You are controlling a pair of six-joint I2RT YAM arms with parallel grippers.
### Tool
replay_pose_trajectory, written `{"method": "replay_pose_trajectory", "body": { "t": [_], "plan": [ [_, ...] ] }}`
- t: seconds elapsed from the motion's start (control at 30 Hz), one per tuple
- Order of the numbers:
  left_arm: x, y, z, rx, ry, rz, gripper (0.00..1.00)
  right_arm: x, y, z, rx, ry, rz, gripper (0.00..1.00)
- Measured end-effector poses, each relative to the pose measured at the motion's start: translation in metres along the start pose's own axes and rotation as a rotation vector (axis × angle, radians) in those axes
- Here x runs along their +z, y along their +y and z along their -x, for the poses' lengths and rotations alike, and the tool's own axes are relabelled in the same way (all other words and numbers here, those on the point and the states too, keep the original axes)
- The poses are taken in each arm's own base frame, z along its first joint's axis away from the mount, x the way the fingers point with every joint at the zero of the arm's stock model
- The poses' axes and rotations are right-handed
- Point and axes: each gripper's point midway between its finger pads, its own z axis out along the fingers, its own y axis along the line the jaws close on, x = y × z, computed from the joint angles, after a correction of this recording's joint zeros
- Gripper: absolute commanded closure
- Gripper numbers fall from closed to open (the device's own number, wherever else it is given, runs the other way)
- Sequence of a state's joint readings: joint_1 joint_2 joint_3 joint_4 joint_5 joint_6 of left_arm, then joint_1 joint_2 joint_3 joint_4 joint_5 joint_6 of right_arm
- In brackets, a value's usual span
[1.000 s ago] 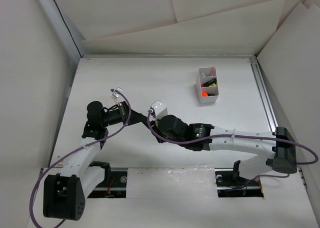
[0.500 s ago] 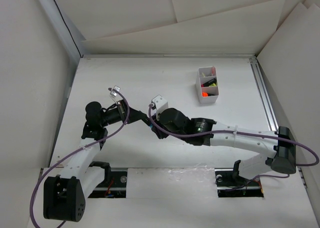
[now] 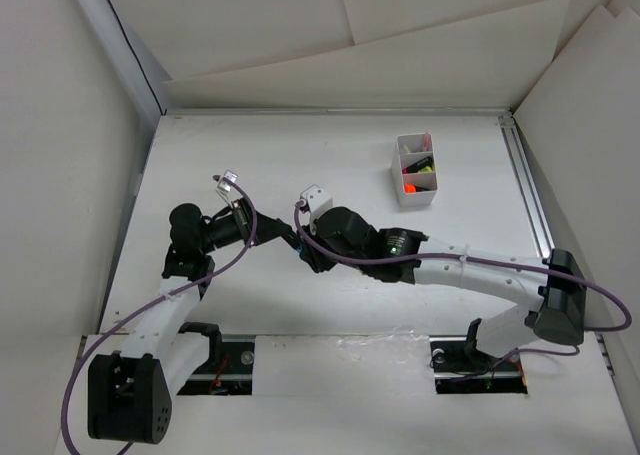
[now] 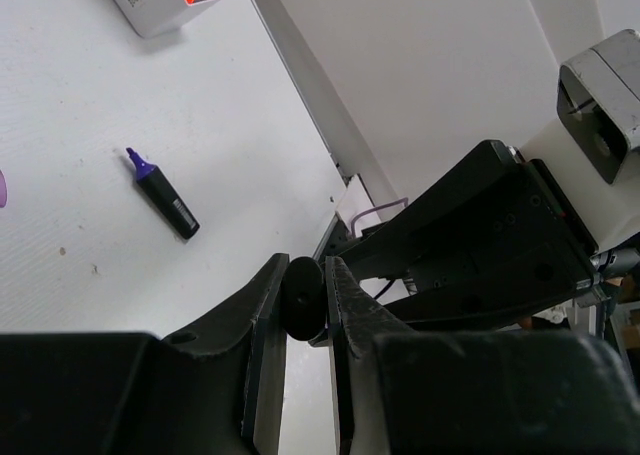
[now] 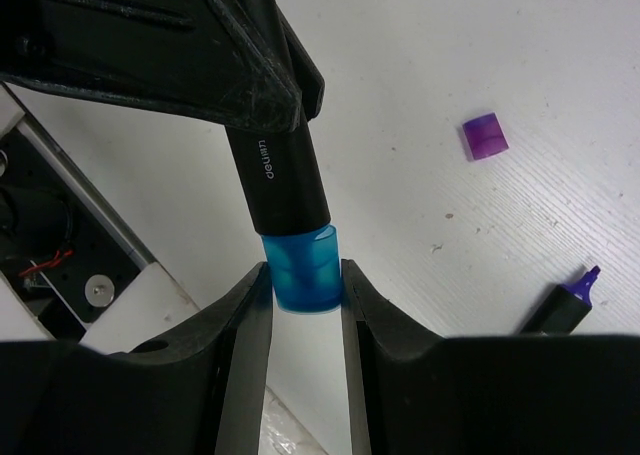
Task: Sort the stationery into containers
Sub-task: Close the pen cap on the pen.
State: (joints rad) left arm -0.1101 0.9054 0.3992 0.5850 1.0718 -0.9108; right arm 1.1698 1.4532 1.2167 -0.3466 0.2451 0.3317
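Well left of the white box [image 3: 415, 199] and nearer the arm bases than it, my left end effector [image 4: 305, 295] was clamped tight on the black barrel of a highlighter [image 5: 278, 175]. My right end effector [image 5: 305, 287] met it tip to tip. Its fingers [image 5: 240, 345] were closed on either side of the highlighter's blue cap [image 5: 303, 267], touching it.

On the box side of that grip, a loose purple cap [image 5: 485, 135] lay on the surface [image 3: 330, 155]. Just beside it was an uncapped purple highlighter [image 4: 163, 193], apart from both end effectors.

The right arm's black housing filled much of the left wrist view. In the right wrist view a finger cut off the purple highlighter's barrel. From the top camera I could not make out either purple piece.

The left wrist frame clipped the box, leaving one orange end visible inside. From above, its compartments held orange, yellow and pink bits too small for me to name.
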Motion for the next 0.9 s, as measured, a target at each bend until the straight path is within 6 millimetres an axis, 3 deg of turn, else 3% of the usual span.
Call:
{"method": "replay_pose_trajectory", "body": {
  "t": [0.6,0.9],
  "plan": [
    [0.000,0.002,0.000,-0.013,-0.007,0.000,1.00,-0.006,-0.004,0.006,-0.089,-0.004,0.005,0.87],
    [0.001,0.009,0.004,0.022,-0.037,0.031,1.00,0.012,-0.012,0.003,-0.042,0.030,0.002,0.90]
  ]
}}
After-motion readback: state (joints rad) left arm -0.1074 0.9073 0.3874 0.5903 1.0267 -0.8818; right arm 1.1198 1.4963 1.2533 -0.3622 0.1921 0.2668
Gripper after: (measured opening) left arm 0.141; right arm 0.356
